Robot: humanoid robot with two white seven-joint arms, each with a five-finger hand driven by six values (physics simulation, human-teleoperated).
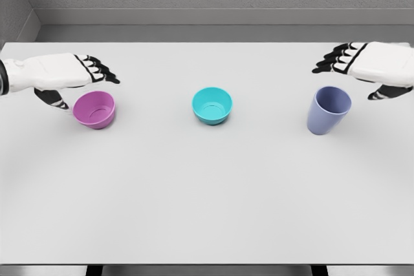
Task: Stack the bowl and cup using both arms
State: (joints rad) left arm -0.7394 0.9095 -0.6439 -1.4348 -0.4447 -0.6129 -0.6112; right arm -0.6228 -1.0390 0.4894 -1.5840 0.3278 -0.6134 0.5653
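Small teal plastic bowl (212, 105), centre: stacking base. Left hand (71, 75), right hand (365, 63): fingers spread, empty; close squarely around pink bowl (94, 109), periwinkle cup (328, 110).

White table (207, 211) — pink bowl (94, 109), teal bowl (212, 105), blue cup (328, 110), open left robot hand (68, 77), right robot hand (369, 66)

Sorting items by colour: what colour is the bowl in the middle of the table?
Turquoise; the middle bowl shows clearly in the head view.
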